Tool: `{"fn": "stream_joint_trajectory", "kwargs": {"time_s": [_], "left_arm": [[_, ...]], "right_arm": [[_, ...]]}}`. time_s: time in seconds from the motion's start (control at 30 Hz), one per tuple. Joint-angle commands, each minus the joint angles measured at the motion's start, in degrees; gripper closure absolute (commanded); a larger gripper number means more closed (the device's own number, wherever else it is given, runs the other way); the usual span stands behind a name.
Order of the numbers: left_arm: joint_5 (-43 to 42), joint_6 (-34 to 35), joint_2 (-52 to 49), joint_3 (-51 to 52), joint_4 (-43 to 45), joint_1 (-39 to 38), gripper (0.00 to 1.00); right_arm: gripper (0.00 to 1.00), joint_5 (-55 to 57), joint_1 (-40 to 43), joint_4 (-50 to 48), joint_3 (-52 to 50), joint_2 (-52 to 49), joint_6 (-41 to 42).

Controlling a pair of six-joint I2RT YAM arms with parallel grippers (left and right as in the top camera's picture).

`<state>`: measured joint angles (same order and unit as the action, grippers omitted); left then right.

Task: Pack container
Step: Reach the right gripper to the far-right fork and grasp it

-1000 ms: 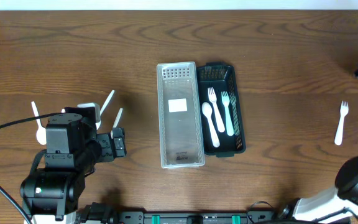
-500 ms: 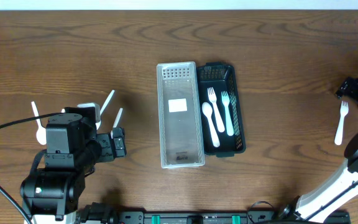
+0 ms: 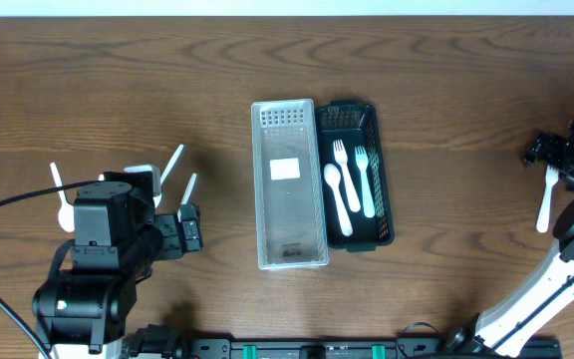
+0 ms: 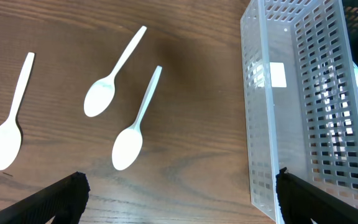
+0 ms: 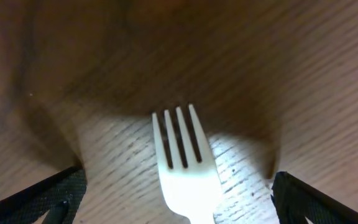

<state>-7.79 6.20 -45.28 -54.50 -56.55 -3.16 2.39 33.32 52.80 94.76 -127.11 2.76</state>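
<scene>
Brown wooden table (image 3: 446, 60) | overhead: white plastic fork (image 3: 545, 204) lies flat near right edge, well apart from black basket (image 3: 387, 214); long axis near-to-far, tines far, beneath right gripper (image 3: 556, 158) | left wrist: left gripper (image 4: 179, 196) spread open | right wrist: tines point up-frame; fingers (image 5: 42, 199) wide apart, gripping nothing
</scene>
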Motion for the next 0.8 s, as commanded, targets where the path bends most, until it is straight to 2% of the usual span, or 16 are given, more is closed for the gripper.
{"fn": "stream_joint_trajectory", "kwargs": {"time_s": [0.0,0.13,0.3,0.4,0.57,0.77], "left_arm": [[-0.6,0.1,0.0,-0.9,0.0,0.0,0.02],[-0.6,0.1,0.0,-0.9,0.0,0.0,0.02],[-0.6,0.1,0.0,-0.9,0.0,0.0,0.02],[-0.5,0.1,0.0,-0.9,0.0,0.0,0.02],[-0.5,0.1,0.0,-0.9,0.0,0.0,0.02],[-0.5,0.1,0.0,-0.9,0.0,0.0,0.02]], "right_arm": [[0.01,-1.2,0.5,-0.6,-0.1,-1.7,-1.3],[0.01,-4.7,0.5,-1.1,-0.1,-2.8,-4.6],[0.02,-4.8,0.5,-0.6,-0.1,-4.2,-4.0],[0.1,-4.8,0.5,-0.5,-0.1,-4.3,-3.7],[0.29,-4.8,0.5,0.1,-0.1,-4.3,-3.7],[0.44,-4.8,0.5,0.3,-0.1,-4.3,-3.7]]}}
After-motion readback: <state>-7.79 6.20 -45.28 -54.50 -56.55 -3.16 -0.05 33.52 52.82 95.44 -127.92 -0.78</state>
